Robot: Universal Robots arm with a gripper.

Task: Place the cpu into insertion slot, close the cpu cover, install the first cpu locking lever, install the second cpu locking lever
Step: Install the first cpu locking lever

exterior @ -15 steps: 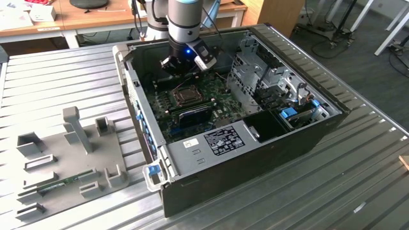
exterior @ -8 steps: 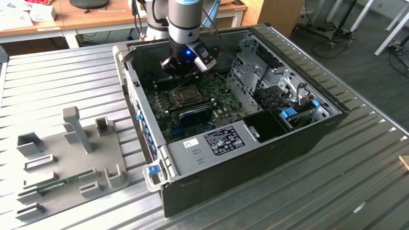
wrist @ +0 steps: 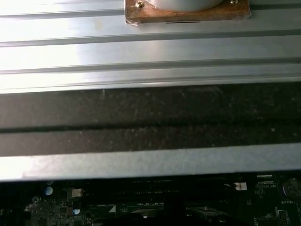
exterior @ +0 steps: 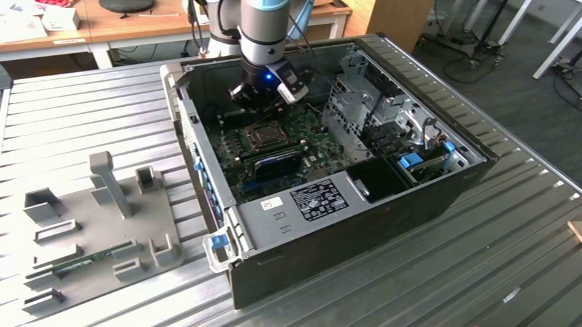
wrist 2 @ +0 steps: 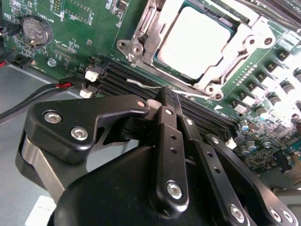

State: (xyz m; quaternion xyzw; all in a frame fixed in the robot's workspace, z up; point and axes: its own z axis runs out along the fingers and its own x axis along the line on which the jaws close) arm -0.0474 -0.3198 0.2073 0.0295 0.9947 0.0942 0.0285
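Hovering low inside the open computer case (exterior: 364,225), the gripper (wrist 2: 167,94) has its fingers drawn together into one narrow tip with nothing visibly between them, which looks to me better suited to nudging than to grasping. The chip (wrist 2: 190,40) sits in the socket (wrist 2: 126,44) on the green board (wrist 2: 70,28), and the cover (wrist 2: 240,44) lies flat over its edges, pinning it there. A thin wire lever (wrist 2: 138,84) ends just beside the tip; whether they touch I cannot tell
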